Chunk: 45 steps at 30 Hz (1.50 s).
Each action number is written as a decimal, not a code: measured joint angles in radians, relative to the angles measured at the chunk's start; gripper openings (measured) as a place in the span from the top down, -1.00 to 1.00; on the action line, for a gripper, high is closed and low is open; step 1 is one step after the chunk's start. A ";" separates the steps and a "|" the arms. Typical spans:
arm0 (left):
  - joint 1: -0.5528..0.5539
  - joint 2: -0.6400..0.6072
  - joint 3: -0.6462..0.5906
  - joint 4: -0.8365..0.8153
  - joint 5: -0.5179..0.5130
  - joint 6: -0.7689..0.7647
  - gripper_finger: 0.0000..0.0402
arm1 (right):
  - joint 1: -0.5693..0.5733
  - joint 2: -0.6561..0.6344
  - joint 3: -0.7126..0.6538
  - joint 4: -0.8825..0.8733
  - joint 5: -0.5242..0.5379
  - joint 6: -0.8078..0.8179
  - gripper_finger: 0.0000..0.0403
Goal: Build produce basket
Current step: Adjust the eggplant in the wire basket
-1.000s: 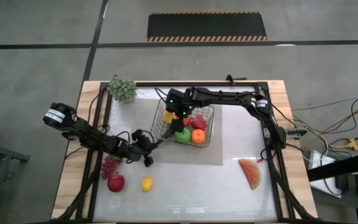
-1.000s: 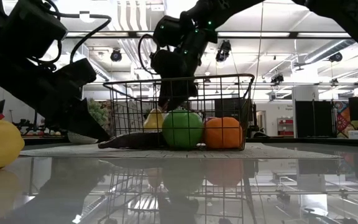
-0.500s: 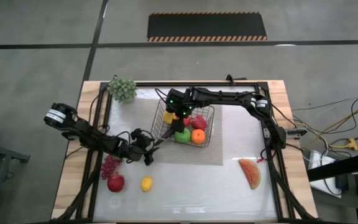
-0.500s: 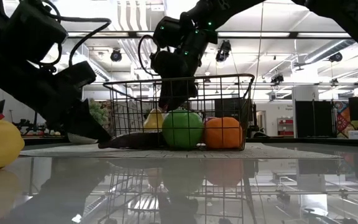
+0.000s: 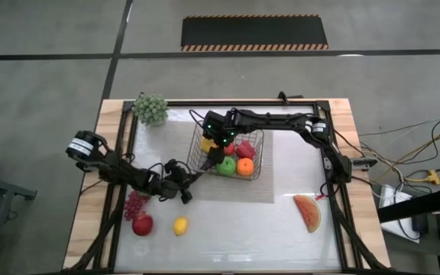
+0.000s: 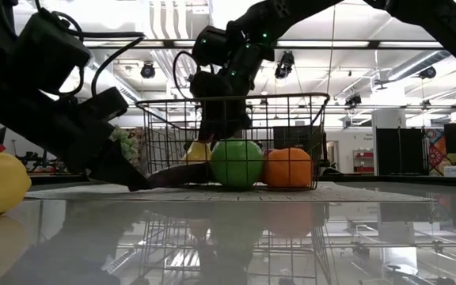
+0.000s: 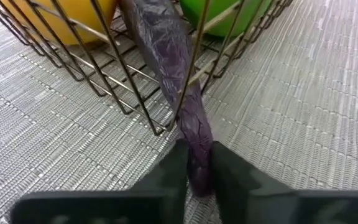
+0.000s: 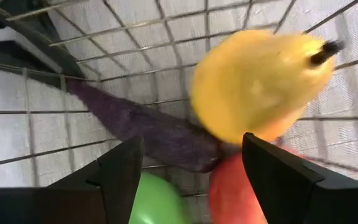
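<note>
Left gripper (image 7: 197,171) is pinched narrow on the tip of the purple eggplant (image 7: 166,56), which pokes through a grid opening low in the wall of the basket (image 5: 252,137), most of its body inside and only the tail outside on the woven mat (image 7: 303,112). It looks like a light, soft toy with a crinkled, tapering skin, so a hold this near the thin end is likely to slip or let it pivot; a grip further up the thicker body would be surer, but the wire blocks that. Beside it inside the basket lie a yellow pear (image 8: 260,81), a green fruit (image 6: 236,162), an orange (image 6: 290,168) and a red apple (image 8: 241,196). Right gripper (image 8: 191,168) hangs over the basket's interior, fingers spread wide and empty.
</note>
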 joint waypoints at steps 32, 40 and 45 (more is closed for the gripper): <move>-0.024 0.208 -0.063 0.509 -0.099 0.158 0.96 | -0.025 0.003 -0.003 0.000 -0.201 0.122 -0.19; -0.024 0.207 -0.057 0.514 -0.106 0.197 0.98 | -0.023 0.003 -0.010 0.011 -0.172 0.156 -0.13; -0.024 0.207 -0.057 0.517 -0.116 0.219 0.98 | -0.027 0.003 -0.011 0.012 -0.175 0.190 -0.23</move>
